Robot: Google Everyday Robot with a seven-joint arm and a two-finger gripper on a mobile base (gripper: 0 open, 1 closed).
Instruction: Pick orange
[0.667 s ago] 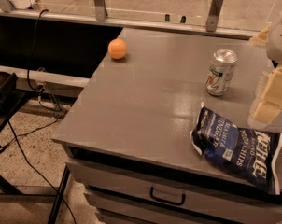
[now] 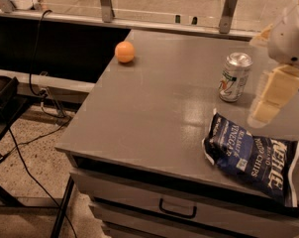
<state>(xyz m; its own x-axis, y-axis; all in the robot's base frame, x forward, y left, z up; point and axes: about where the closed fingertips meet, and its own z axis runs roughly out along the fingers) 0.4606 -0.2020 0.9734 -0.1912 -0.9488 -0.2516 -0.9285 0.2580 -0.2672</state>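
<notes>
The orange (image 2: pixel 124 51) is a small round fruit resting near the far left edge of the grey table (image 2: pixel 154 113). My gripper (image 2: pixel 269 97), cream-coloured under a white wrist, hangs at the right side of the view. It is above the table, just right of the silver soda can (image 2: pixel 234 76) and above the chip bag (image 2: pixel 253 157). It is far to the right of the orange and holds nothing that I can see.
The dark blue chip bag lies at the table's front right corner. A drawer with a handle (image 2: pixel 178 209) sits under the tabletop. A metal rail with posts (image 2: pixel 106 1) runs behind the table. Cables (image 2: pixel 35 133) trail on the floor at left.
My gripper has shifted slightly to the left, toward the soda can. The orange, can and bag have not moved.
</notes>
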